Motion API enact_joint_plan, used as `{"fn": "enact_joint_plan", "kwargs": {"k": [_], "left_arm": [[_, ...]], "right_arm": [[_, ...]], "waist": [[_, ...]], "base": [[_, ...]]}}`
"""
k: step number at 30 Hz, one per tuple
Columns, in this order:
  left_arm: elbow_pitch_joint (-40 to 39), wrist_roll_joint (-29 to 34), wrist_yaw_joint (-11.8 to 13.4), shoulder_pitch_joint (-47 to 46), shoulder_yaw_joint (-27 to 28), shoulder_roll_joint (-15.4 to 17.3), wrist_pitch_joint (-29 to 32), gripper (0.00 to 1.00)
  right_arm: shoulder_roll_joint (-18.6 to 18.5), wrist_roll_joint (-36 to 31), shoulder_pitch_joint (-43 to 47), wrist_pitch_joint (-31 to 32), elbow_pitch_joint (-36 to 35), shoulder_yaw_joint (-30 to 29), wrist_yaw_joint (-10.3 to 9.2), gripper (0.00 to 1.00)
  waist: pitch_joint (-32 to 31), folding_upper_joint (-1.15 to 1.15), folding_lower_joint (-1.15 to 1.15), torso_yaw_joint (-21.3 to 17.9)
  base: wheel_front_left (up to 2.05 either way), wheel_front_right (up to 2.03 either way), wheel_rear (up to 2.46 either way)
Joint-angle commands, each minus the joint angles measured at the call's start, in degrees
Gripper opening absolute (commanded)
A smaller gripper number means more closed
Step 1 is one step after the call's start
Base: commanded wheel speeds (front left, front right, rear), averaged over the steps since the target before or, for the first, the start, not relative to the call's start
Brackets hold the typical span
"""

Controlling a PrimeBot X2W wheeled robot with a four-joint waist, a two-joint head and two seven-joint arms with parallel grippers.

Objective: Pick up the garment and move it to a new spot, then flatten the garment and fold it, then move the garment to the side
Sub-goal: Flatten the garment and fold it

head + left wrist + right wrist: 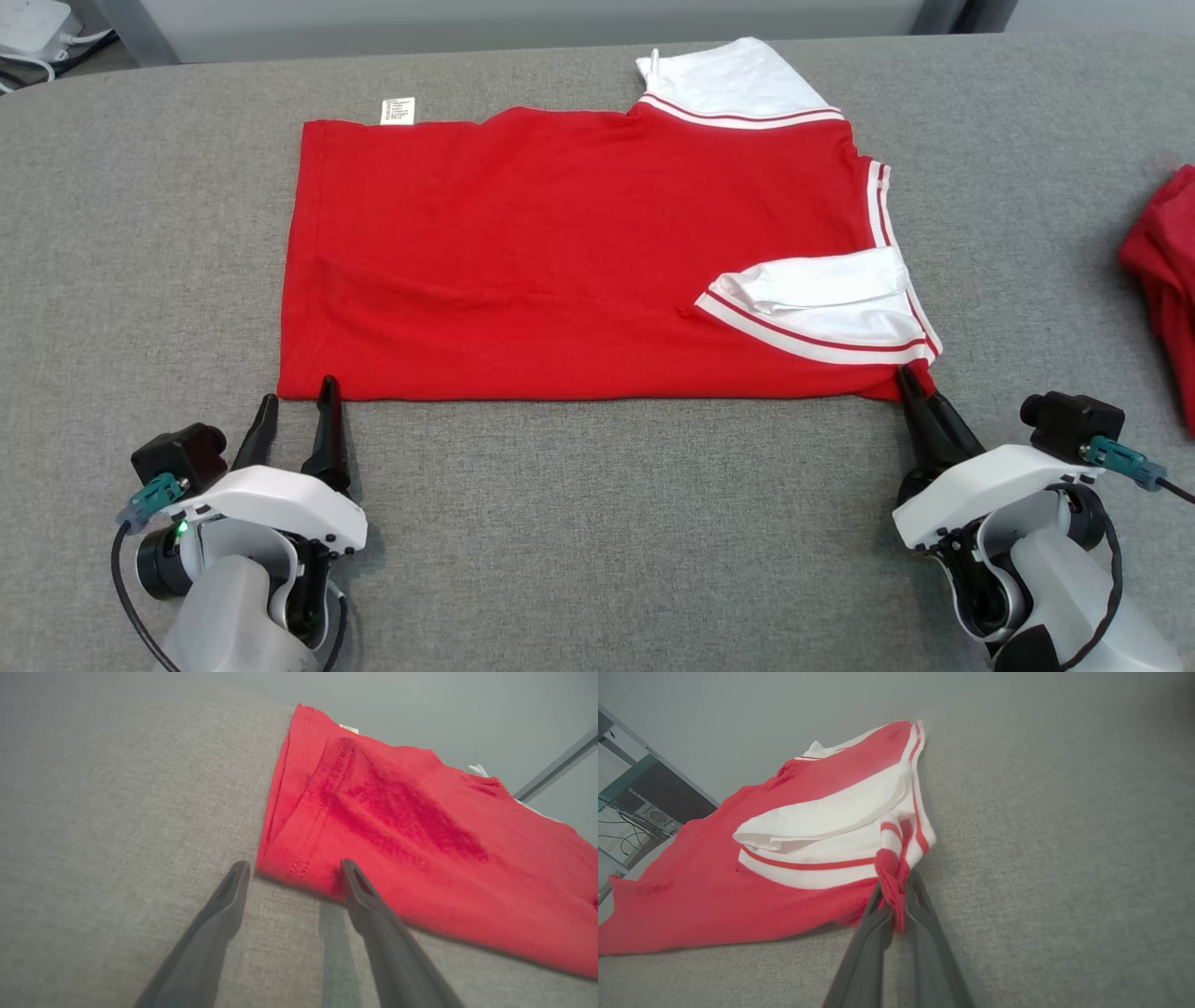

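**Red garment** with white, red-striped sleeves, lying spread in a broad rectangle on the grey cloth-covered desk. One white sleeve is turned in over the red body.

**Left gripper**, at the garment's near left corner: jaws wide, one finger touching the hem, the other on the desk just beside the corner, nothing held.

**Right gripper**, at the garment's near right corner: jaws closed on a bunched pinch of red cloth just below the sleeve.

**Second red cloth**, well apart from the garment, beyond its right side.

**Handling (judged):** the garment is light, soft and limp. It will sag between any two holds and drag on the textured desk. It is best taken at the two near corners, through all layers, so that the hem lifts as one straight edge. The loose sleeve may slide out of place.
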Motion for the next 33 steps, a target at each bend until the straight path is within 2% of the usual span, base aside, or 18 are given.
{"fn": "enact_joint_plan", "kwargs": {"k": [1,3,4,5,6,7,8,9,19,33], "left_arm": [[-0.15,-0.81,-0.26,-1.81,1.75,1.58,-0.75,1.00],[0.88,-2.03,-0.34,-2.44,1.92,1.54,-0.75,1.00],[1.10,-2.73,-0.37,-2.82,2.07,1.53,-0.75,0.93],[1.28,-3.05,-0.40,-3.19,1.88,1.52,-0.75,0.72],[1.44,-3.50,-0.42,-3.53,1.77,1.51,-0.75,0.44],[1.53,-3.92,-0.43,-3.83,1.37,1.50,-0.75,0.28],[1.58,-4.26,-0.44,-4.04,0.60,1.50,-0.75,0.03],[1.57,-4.98,-0.44,-4.20,0.04,1.49,-0.75,0.00],[1.41,-8.75,-0.46,-3.52,-2.77,2.60,-0.75,0.00],[-0.24,-5.42,-0.47,2.35,0.43,2.68,-0.75,0.00]], "right_arm": [[-0.17,-0.65,-0.40,-0.68,-1.16,1.15,-0.16,0.00],[-0.16,-0.74,-0.54,-0.68,-1.29,1.25,-0.16,0.00],[-0.18,-0.81,-0.61,-0.68,-1.37,1.30,-0.16,0.00],[-0.21,-0.91,-0.70,-0.68,-1.47,1.35,-0.16,0.00],[-0.20,-0.91,-0.77,-0.68,-1.58,1.34,-0.16,0.00],[-0.23,-0.99,-0.84,-0.68,-1.66,1.38,-0.16,0.00],[-0.22,-1.05,-0.90,-0.68,-1.73,1.40,-0.16,0.00],[-0.16,-0.96,-0.94,-0.68,-1.81,1.29,-0.16,0.00],[-0.23,-1.26,-1.21,-0.68,-1.87,0.37,-0.16,0.00],[-0.94,-0.90,1.79,-0.68,-3.00,0.69,-0.16,0.00]], "waist": [[0.16,0.00,0.00,-0.21],[0.34,0.00,0.00,-0.43],[0.45,0.00,0.00,-0.51],[0.58,0.00,0.00,-0.59],[0.70,0.00,0.00,-0.64],[0.80,0.00,0.00,-0.71],[0.90,0.00,0.00,-0.77],[0.98,0.00,0.00,-0.81],[0.81,0.00,0.00,-0.14],[-4.35,0.00,0.00,-0.36]], "base": [[0.00,0.00,0.00],[0.00,0.00,0.00],[0.00,0.00,0.00],[0.00,0.00,0.00],[0.00,0.00,0.00],[0.00,0.00,0.00],[0.00,0.00,0.00],[0.00,0.00,0.00],[0.00,0.00,0.00],[0.00,0.00,0.00]]}}
